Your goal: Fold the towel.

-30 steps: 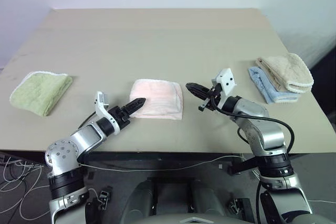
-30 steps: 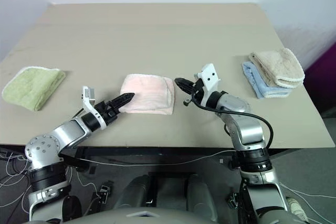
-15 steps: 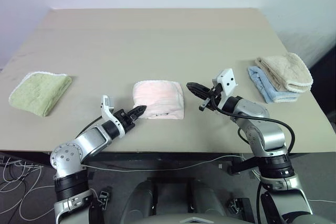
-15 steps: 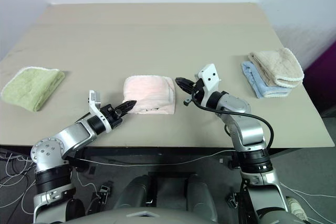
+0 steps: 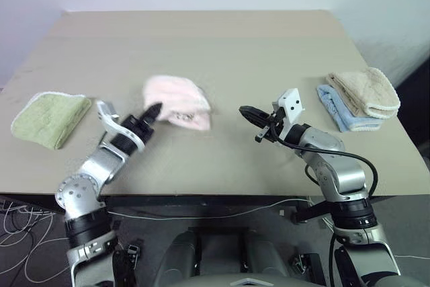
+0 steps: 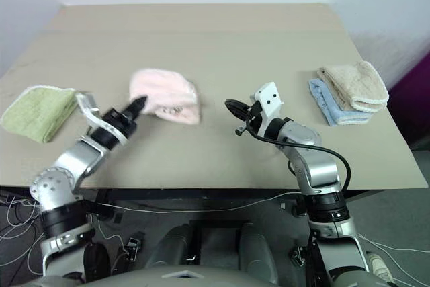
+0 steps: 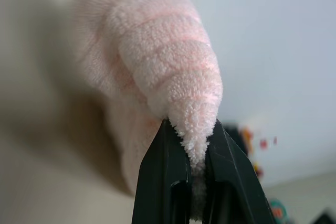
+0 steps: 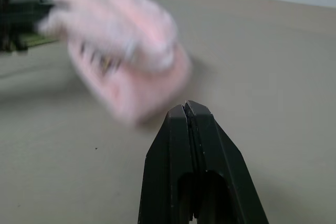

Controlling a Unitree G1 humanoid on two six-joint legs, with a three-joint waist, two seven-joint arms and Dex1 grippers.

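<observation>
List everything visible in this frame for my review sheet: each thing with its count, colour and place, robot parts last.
pink towel: 1, pale pink, bunched and lifted over the table's middle, left of centre
green towel: 1, light green, folded, on the table's left edge
beige towel: 1, beige, folded, at the right edge, lying on the blue towel
blue towel: 1, light blue, folded, under the beige one
table: 1, tan top
left gripper: 1, black fingers, shut on the pink towel's edge
right gripper: 1, black fingers, shut, holding nothing, right of the pink towel
</observation>
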